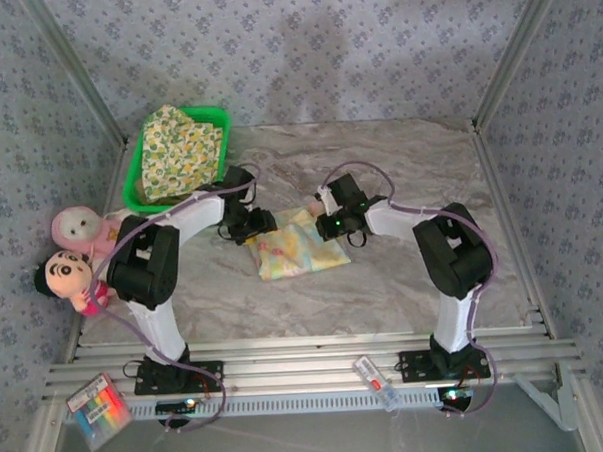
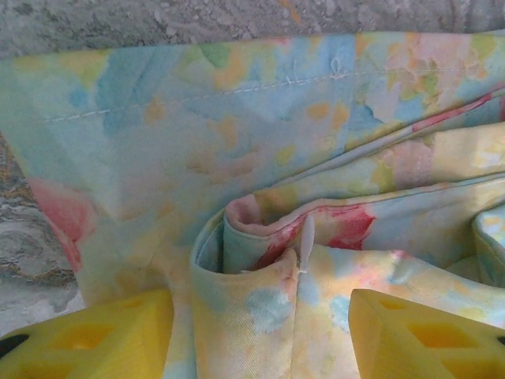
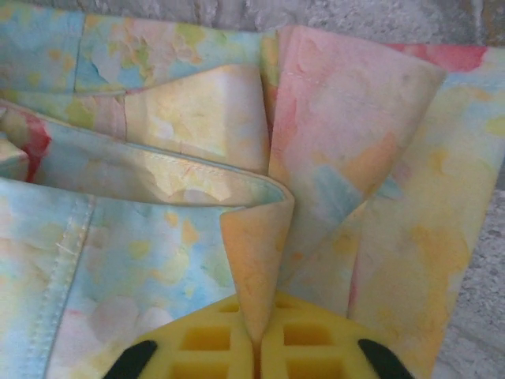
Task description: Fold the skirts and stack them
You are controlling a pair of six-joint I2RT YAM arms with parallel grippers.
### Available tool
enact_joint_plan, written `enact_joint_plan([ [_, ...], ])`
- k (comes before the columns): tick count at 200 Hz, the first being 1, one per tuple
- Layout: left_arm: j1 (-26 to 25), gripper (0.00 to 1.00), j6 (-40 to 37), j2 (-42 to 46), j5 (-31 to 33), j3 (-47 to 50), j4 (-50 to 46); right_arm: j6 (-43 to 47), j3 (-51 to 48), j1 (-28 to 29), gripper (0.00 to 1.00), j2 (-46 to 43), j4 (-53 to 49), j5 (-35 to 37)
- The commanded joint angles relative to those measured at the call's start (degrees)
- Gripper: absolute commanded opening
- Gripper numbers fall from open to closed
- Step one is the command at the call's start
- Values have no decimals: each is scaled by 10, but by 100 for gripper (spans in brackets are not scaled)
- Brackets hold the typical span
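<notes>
Pastel skirt (image 3: 158, 260) fold pinched, right gripper (image 3: 254, 343); layers unclear.

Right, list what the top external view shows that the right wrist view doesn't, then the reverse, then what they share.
Top external adds: the green basket holding the floral skirt, two plush dolls at the far left, and the left arm and right arm reaching to the pastel skirt. Right wrist adds: the right jaws shut on a raised fold of that skirt, plus its stitched hem. Shared: the pastel skirt lying on the marbled table.
</notes>
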State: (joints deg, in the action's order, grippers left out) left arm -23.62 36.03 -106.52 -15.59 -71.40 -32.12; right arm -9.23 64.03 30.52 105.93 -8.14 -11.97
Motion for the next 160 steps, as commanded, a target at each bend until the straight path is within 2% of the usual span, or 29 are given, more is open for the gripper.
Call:
enact_joint_plan([
  [1,-1,56,-14,-5,6,-3,-13,-4,9,-1,2,-44,8,6],
  [16,1,43,-28,0,18,-9,-20,-18,7,-4,1,-56,19,-2],
  [52,23,21,-39,-2,27,7,-11,-73,-6,-28,4,-62,58,-38],
  [88,31,9,-42,-19,25,19,-1,-76,3,-34,12,-42,56,-44],
  [120,31,4,-41,-24,26,23,11,-74,8,-30,6,-31,49,-30],
  [129,31,2,-42,-27,26,23,11,-73,9,-29,10,-35,48,-25],
  [146,32,1,-43,-34,24,21,11,-69,10,-29,27,-37,43,-16],
  [155,32,1,-42,-36,22,21,12,-66,11,-28,28,-35,37,-14],
  [160,32,1,-43,-36,21,19,13,-64,11,-29,25,-33,34,-15],
])
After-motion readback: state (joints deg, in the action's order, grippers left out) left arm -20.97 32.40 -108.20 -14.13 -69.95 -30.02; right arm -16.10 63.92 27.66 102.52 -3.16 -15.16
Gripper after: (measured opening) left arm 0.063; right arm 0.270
